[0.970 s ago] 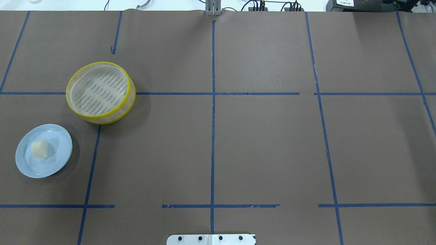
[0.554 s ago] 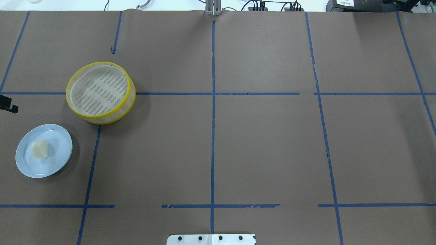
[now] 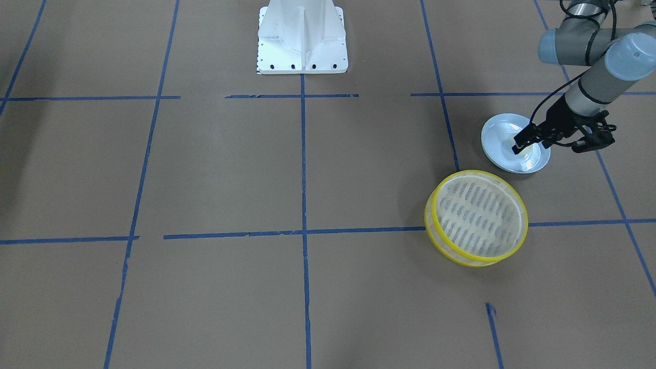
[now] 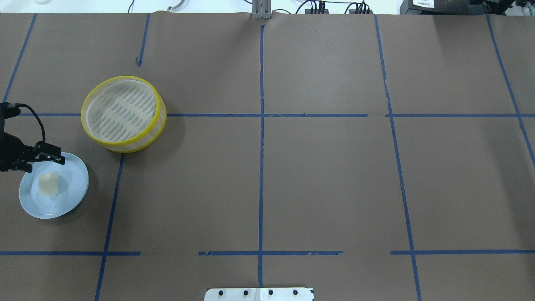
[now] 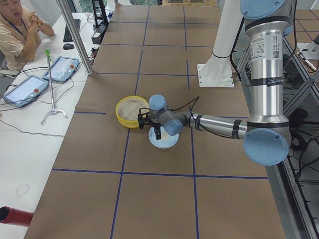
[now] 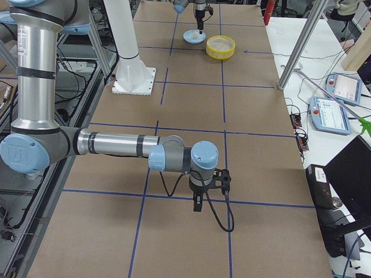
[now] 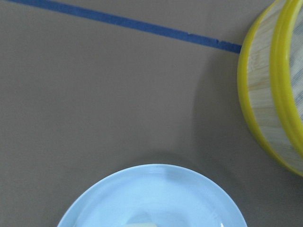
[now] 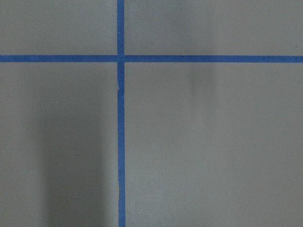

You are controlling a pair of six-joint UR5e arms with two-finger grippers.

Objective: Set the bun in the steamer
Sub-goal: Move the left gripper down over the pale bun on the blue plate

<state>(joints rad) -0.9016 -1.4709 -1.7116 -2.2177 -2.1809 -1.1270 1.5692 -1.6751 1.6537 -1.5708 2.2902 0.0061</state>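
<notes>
1. The left gripper (image 4: 44, 164) hangs over the far rim of the pale blue plate (image 4: 73, 192). Its jaws are spread wide with nothing between them.
2. The bun (image 4: 49, 184) lies on the plate, left of its middle and just short of the fingertips. The front-facing view hides it behind one finger, but the gripper is only a few centimetres above it.
3. This looks like the approach before the pick. The next move calls for centring the open jaws over the bun, coming down and closing gently (it looks soft).
4. The steamer (image 4: 144, 140) sits near the plate, up and to the right, with nothing in it. The carry should be short.
5. The right gripper (image 6: 197, 202) hangs over bare table well away. Its jaws are wide open.
</notes>
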